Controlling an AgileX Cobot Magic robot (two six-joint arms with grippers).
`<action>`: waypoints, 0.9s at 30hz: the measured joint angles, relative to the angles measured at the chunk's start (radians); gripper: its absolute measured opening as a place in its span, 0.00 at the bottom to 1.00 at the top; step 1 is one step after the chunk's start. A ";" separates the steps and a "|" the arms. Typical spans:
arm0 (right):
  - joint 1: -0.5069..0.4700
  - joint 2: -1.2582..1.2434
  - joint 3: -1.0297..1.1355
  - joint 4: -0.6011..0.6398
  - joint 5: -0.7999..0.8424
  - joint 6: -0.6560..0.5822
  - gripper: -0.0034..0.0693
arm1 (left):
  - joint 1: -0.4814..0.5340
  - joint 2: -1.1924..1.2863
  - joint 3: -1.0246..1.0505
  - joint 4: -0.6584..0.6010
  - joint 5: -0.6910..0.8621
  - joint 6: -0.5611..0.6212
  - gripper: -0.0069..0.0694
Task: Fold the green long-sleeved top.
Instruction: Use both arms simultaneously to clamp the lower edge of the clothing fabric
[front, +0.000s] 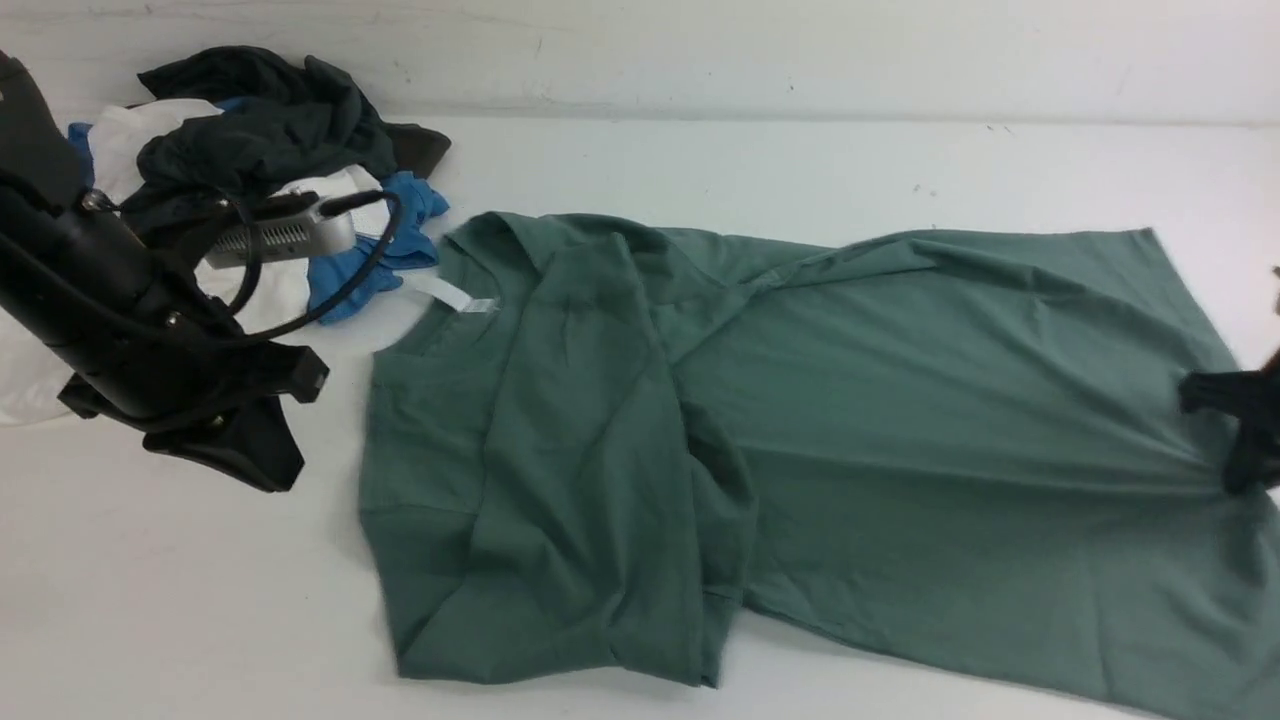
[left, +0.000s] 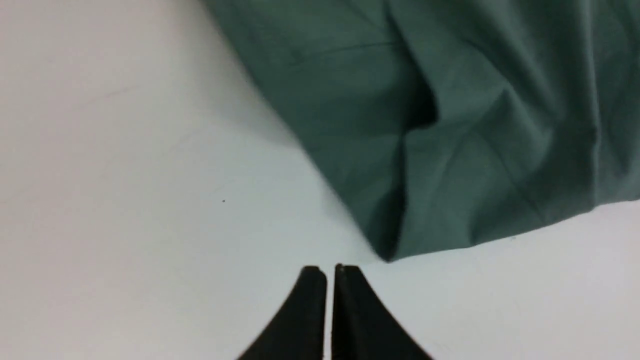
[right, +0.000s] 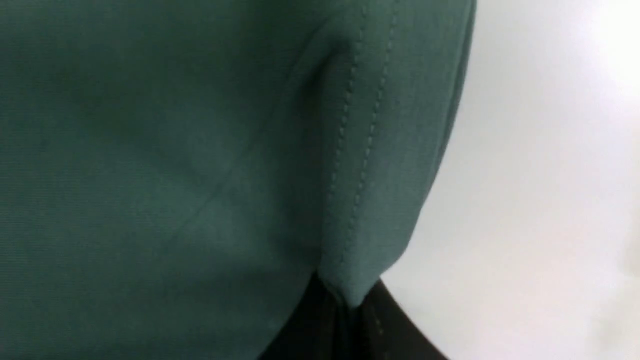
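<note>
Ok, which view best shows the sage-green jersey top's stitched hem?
Right wrist view: the sage-green jersey top's double-stitched hem is close up, pinched by the right fingers. Front view shows it small, far right; left wrist view shows a different corner.

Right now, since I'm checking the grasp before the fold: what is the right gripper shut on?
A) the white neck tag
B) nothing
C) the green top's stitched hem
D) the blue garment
C: the right wrist view shows the right gripper pinching the green top at its double-stitched hem.
</note>
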 joint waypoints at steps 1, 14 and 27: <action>-0.030 -0.025 0.000 -0.040 0.009 0.009 0.07 | 0.006 -0.018 0.000 0.002 0.001 0.000 0.10; -0.078 -0.343 -0.038 0.038 0.070 0.030 0.06 | 0.064 -0.103 0.000 0.013 0.009 0.024 0.10; 0.491 -0.354 -0.256 0.416 0.119 0.106 0.06 | 0.064 -0.103 0.001 0.010 0.015 0.034 0.10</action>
